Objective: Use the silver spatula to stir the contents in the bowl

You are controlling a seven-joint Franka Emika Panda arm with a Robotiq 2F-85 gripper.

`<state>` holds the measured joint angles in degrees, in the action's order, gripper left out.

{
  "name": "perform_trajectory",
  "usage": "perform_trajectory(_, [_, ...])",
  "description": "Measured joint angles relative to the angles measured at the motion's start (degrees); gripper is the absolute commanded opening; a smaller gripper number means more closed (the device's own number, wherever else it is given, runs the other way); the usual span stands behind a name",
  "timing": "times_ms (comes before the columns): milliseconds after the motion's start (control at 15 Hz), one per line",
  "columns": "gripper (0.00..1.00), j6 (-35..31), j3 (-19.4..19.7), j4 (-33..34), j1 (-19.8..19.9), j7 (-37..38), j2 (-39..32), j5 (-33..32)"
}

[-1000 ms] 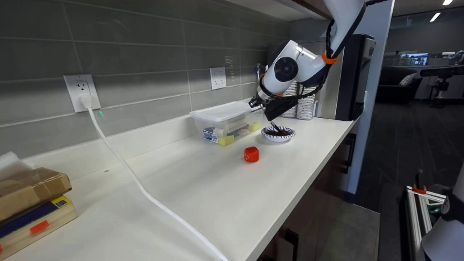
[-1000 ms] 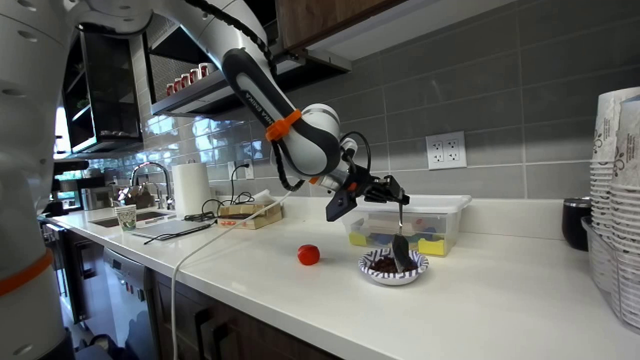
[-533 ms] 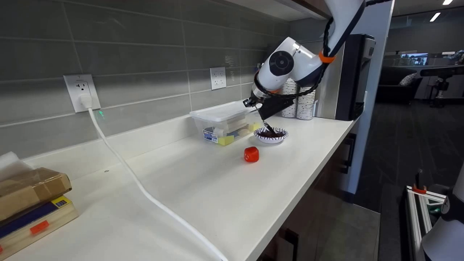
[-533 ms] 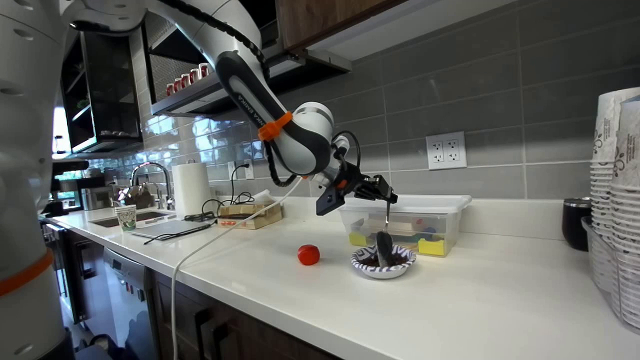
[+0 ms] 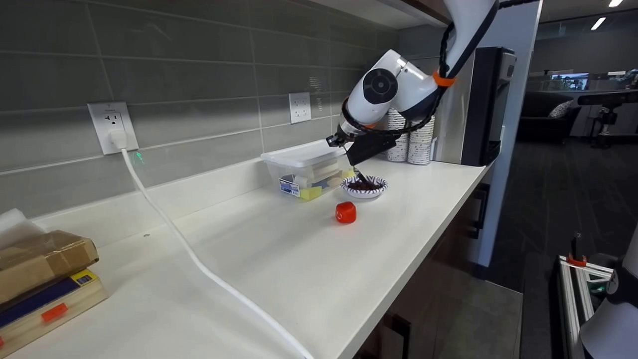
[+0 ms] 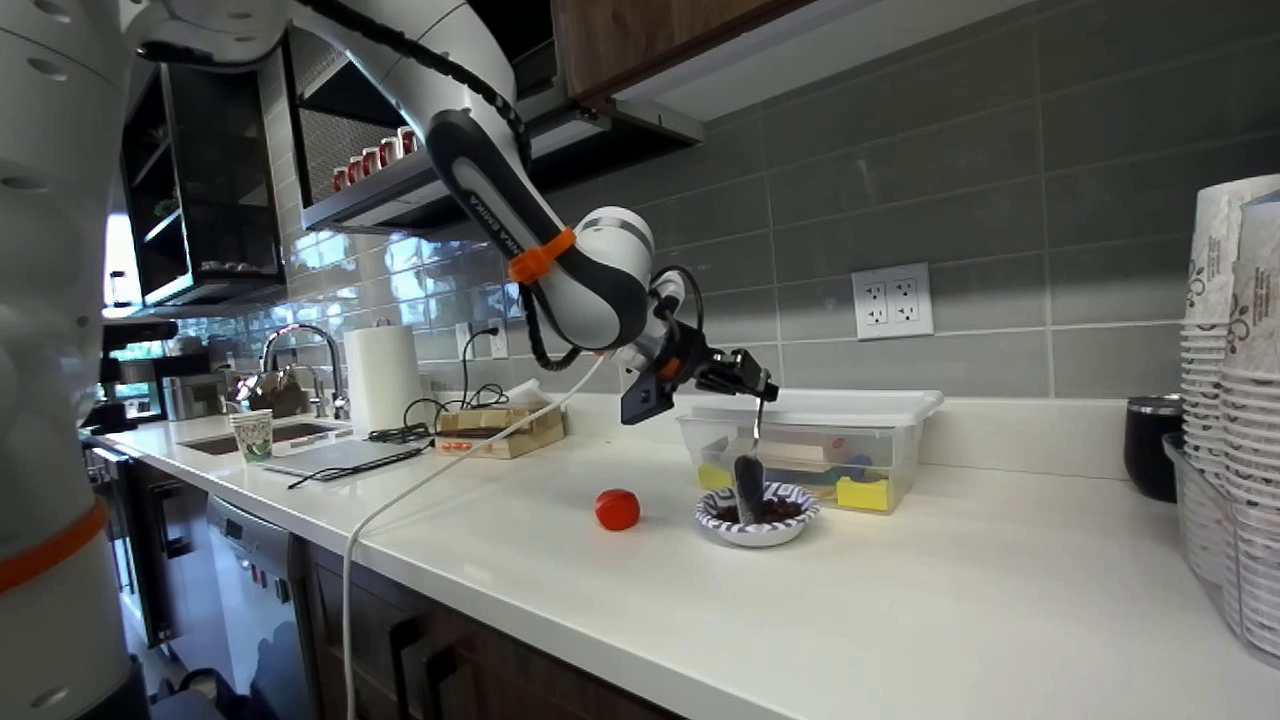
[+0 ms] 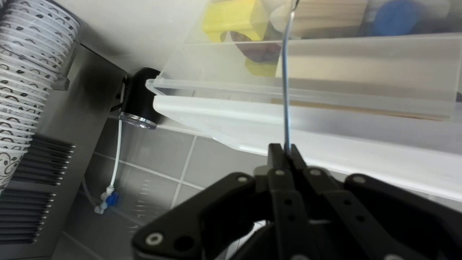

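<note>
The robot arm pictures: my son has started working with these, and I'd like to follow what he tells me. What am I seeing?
It is one jointed robot arm, ending in a pair of black jaws. Two pictures come from cameras standing apart from it. The third comes from a camera on its wrist, so the jaws show at the bottom there. On the white counter are a patterned bowl with dark contents, a small red object and a clear lidded box. The jaws are shut on a spatula by its thin metal handle; its dark-looking blade reaches down into the bowl, probably to stir.
</note>
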<state>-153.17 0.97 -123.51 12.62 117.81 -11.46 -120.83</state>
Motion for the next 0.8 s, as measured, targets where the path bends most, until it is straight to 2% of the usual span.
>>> perform_trajectory(400, [0.01,5.6,-2.0,0.0,-0.7,6.0,-0.2,-1.0])
perform_trajectory(800, [0.01,12.5,-2.0,0.1,-2.2,10.6,-1.2,-2.6])
